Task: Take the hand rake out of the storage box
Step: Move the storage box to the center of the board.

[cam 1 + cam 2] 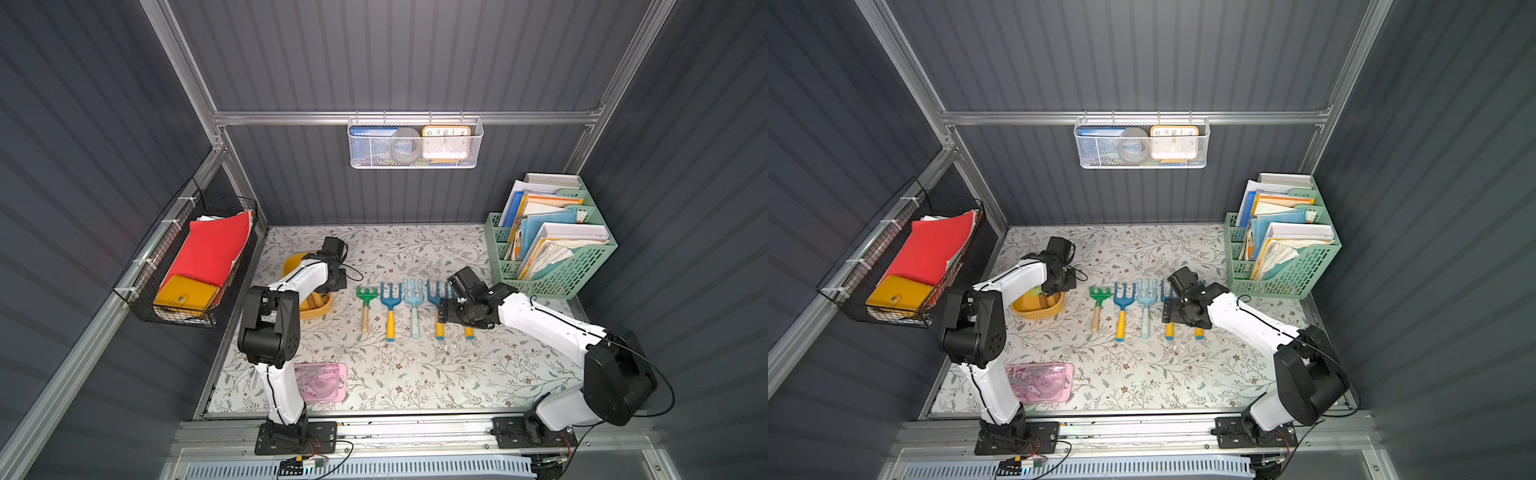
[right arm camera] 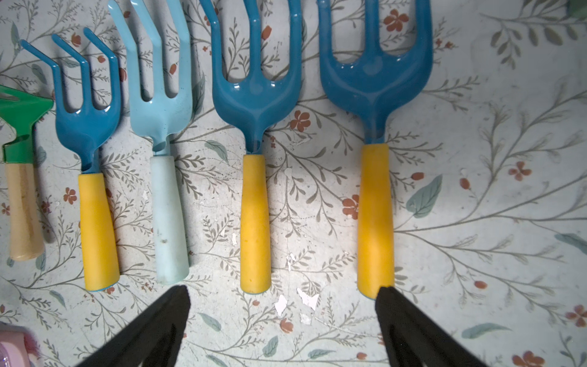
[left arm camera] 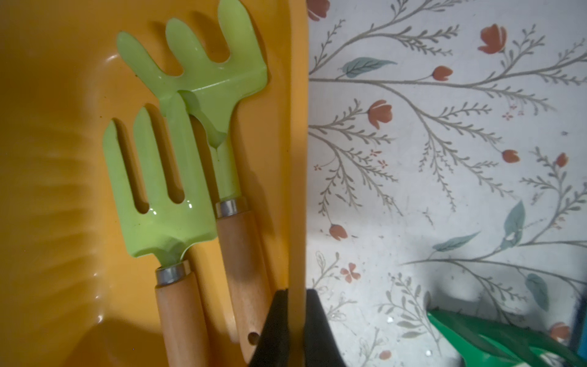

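In both top views, the yellow storage box [image 1: 291, 266] sits at the left rear of the flowered table [image 1: 415, 374]. It is half hidden beneath the left arm [image 1: 299, 274], which bends down over it. To the box's right, five hand tools lie side by side on the table with their heads toward the back wall. They are a dark green rake [image 1: 365, 305] with a wooden handle and then four blue forks [image 1: 390, 297], the last partly covered by the right arm [image 1: 540, 322]. A pink case [image 1: 326, 382] lies near the front edge, a green file holder [image 1: 552, 274] stands at the right rear, and a black wire basket [image 1: 183, 266] hangs on the left wall. The left wrist view looks into the box, where the light green hand rake [image 3: 227, 178] lies along the wall. A light green fork [image 3: 158, 190] lies beside it, one tine crossing the rake's neck. The left gripper [image 3: 297, 330] is clenched on the box's wall, not on the rake. One black finger is inside, just beside the rake's wooden handle, and the other is outside over the table. In the right wrist view, the right gripper [image 2: 282, 292] hangs released, its fingers spread wide near the handle ends of the blue forks, grasping nothing.
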Tool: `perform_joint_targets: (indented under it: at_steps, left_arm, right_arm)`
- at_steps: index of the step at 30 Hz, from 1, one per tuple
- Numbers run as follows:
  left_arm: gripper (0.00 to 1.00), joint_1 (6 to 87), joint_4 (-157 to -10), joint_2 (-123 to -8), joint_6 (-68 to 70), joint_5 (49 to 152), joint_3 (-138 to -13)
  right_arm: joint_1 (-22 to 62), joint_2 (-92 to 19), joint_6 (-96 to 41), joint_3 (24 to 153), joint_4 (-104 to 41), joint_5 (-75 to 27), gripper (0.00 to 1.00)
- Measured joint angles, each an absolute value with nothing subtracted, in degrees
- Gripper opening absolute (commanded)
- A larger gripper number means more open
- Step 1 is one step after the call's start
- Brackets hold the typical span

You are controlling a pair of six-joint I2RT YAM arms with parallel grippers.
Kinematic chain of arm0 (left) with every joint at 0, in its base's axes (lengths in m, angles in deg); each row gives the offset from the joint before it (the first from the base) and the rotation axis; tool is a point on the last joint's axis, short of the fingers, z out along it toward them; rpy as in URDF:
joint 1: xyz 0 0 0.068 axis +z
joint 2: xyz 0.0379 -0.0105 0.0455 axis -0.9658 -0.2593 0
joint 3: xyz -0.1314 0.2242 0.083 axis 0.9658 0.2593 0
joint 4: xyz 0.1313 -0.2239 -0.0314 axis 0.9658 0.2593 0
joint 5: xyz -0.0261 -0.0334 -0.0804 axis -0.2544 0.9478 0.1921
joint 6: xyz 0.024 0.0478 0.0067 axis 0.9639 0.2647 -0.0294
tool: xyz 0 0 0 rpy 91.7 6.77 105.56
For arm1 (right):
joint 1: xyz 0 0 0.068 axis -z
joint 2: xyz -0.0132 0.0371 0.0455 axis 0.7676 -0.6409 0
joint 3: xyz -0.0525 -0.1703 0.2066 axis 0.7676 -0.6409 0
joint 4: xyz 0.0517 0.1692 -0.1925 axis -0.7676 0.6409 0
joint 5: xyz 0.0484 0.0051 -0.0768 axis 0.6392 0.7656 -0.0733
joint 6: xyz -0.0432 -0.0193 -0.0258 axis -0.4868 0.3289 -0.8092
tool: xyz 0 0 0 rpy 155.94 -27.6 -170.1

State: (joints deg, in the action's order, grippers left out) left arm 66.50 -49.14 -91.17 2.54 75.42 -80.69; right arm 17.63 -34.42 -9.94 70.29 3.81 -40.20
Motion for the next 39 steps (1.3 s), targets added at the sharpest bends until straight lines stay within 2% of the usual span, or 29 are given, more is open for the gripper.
perform_joint_targets:
  at_steps: [11,19,23,29,34,39]
  left_arm:
    - [0.07,68.7,-49.5,-96.4,11.6,75.0,-87.4]
    - [0.20,68.7,-49.4,-98.9,13.4,74.9,-90.7]
    - [0.31,68.7,-49.1,-98.9,13.3,74.8,-91.0]
    - [0.40,68.8,-48.5,-98.2,11.7,75.0,-91.0]
    - [0.41,70.7,-48.3,-94.1,8.6,77.4,-91.0]
    - [0.38,76.2,-49.2,-90.1,4.8,81.0,-90.9]
  right_arm:
    - [17.3,-36.0,-9.9,70.4,3.6,-40.0,0.96]
    - [17.2,-36.9,-9.9,71.3,3.6,-39.9,0.96]
    - [17.2,-37.1,-9.9,71.3,3.6,-39.9,0.96]
    - [17.2,-37.1,-9.9,71.3,3.6,-40.0,0.96]
    - [17.2,-37.0,-10.0,71.3,3.6,-40.0,0.96]
    - [17.2,-37.0,-9.9,71.3,3.6,-40.0,0.96]
